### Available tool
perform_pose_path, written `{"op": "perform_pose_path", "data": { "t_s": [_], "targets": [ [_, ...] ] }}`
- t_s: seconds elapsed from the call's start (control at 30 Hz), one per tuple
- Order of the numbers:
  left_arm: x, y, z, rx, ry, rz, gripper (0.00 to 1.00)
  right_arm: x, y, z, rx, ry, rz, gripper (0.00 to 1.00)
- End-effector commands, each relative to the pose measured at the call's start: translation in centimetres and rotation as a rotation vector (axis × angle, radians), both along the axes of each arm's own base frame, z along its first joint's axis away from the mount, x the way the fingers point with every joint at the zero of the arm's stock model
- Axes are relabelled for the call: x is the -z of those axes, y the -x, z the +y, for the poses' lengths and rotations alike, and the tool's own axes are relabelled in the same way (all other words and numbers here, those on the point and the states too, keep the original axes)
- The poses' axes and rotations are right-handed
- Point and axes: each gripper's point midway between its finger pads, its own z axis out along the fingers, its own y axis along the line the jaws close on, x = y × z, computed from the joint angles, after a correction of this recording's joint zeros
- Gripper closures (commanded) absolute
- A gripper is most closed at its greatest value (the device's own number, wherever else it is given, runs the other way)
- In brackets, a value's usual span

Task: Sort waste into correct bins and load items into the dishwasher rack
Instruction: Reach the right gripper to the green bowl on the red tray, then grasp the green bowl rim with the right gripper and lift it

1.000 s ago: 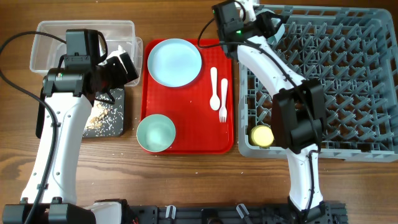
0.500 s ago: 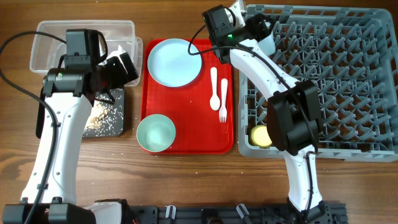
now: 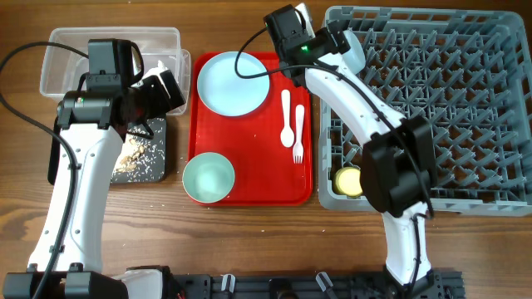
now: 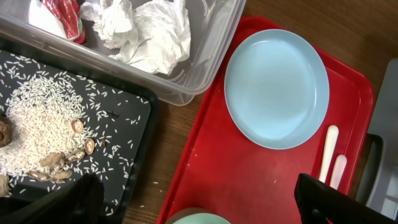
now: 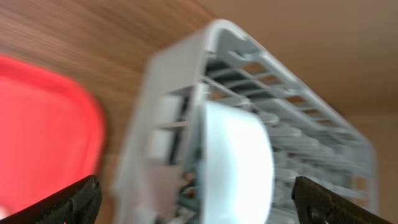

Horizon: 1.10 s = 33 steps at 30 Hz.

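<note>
Your right gripper (image 5: 205,200) hangs spread at the 11 o'clock corner of the dishwasher rack (image 3: 465,100), just off the pale blue bowl (image 5: 236,162) lodged there; the yellow cup (image 3: 350,180) sits at the rack's 7 o'clock corner. Your left gripper (image 4: 202,202), also spread and empty, hovers where the black tray (image 4: 134,124) meets the red tray (image 4: 249,168), with the plate (image 4: 277,87) at its 1 o'clock.

Glossy red plastic tray (image 3: 249,166) — on grainy wooden table (image 3: 249,241).
</note>
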Motion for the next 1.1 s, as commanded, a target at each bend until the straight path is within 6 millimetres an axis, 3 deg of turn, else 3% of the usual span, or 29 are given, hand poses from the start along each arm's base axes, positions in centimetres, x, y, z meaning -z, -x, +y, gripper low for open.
{"op": "perform_pose_path", "data": {
  "t_s": [0.0,0.13,0.23,0.27,0.33,0.53,0.7,0.87,1.07],
  "targets": [
    [-0.4,-0.2,0.2,0.002,-0.018,-0.011,0.0,-3.3,2.1,4.7,-0.12,-0.346,0.052,0.0],
    [-0.4,-0.2,0.2,0.002,-0.018,-0.011,0.0,-3.8,5.9,9.7,-0.256,-0.645,0.231,0.0],
    [-0.4,-0.2,0.1,0.002,-0.018,-0.011,0.0,-4.0,10.0,13.6,-0.321,-0.899,0.44,0.01],
    [-0.4,-0.2,0.2,0.002,-0.018,-0.011,0.0,-3.6,11.3,14.5,-0.321,-0.964,0.515,0.11],
    [-0.4,-0.2,0.2,0.002,-0.018,-0.011,0.0,-2.0,12.8,15.1,-0.243,-1.013,0.603,0.18],
    [-0.4,-0.2,0.2,0.002,-0.018,-0.011,0.0,3.7,18.6,16.5,-0.097,-0.985,0.796,0.19],
    [-0.4,-0.2,0.2,0.002,-0.018,-0.011,0.0,7.2,22.4,18.3,-0.068,-0.959,0.867,0.21],
    [-0.4,-0.2,0.2,0.002,-0.018,-0.011,0.0,9.9,24.3,18.2,0.036,-0.922,0.873,0.34],
    [-0.4,-0.2,0.1,0.002,-0.018,-0.011,0.0,11.3,24.3,18.0,0.099,-0.916,0.862,0.5]
  ]
}}
